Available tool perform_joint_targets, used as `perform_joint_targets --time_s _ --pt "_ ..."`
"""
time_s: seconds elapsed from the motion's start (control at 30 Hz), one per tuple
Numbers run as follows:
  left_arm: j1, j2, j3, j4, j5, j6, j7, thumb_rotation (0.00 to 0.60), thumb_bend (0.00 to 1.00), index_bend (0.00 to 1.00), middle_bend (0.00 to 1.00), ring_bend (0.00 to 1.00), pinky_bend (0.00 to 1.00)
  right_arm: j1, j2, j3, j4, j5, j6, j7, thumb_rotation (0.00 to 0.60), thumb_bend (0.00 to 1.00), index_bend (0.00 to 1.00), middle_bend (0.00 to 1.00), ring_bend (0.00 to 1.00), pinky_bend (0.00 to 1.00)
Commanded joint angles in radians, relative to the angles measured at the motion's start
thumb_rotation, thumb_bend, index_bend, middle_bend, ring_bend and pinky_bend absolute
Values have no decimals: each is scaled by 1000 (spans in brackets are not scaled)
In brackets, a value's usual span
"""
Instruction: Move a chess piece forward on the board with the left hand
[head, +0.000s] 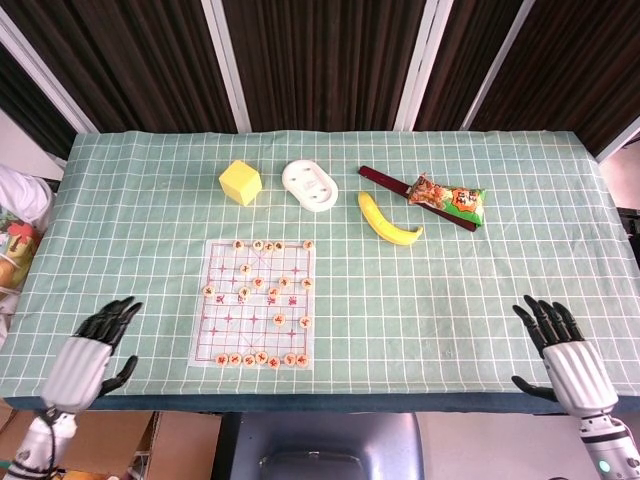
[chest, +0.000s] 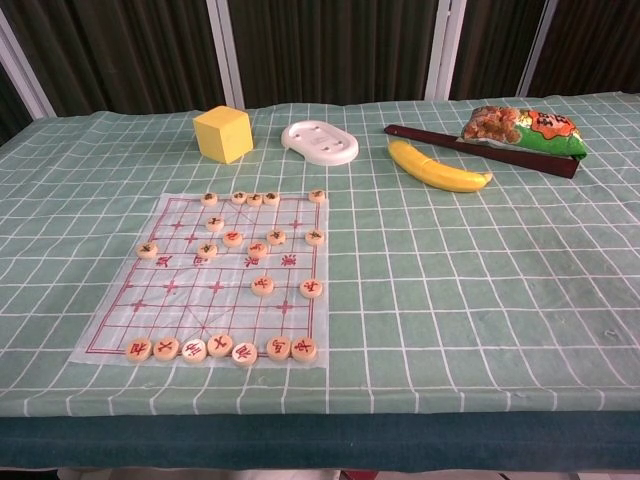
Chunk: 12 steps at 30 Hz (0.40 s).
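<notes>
The chess board is a thin sheet with a red grid, lying on the green checked cloth left of centre. Round wooden chess pieces are spread over it, with a row along its near edge and another along its far edge. My left hand hangs open at the table's front left, well clear of the board, holding nothing. My right hand is open at the front right edge. Neither hand shows in the chest view.
Behind the board stand a yellow cube and a white oval dish. To the right lie a banana, a snack bag and a dark red stick.
</notes>
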Motion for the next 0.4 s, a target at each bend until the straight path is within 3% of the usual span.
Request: perform_joint_targets --time_s 0.03,0.4 --pt "127 3 15 120 2 93 -156 600 383 0 0 0 121 -2 -5 3 -1 2 1 -13 600 217 0 0 0 0" --pt "120 13 -20 106 4 -13 -126 600 393 0 0 0 120 -5 -6 2 5 3 -1 -18 600 217 0 0 0 0"
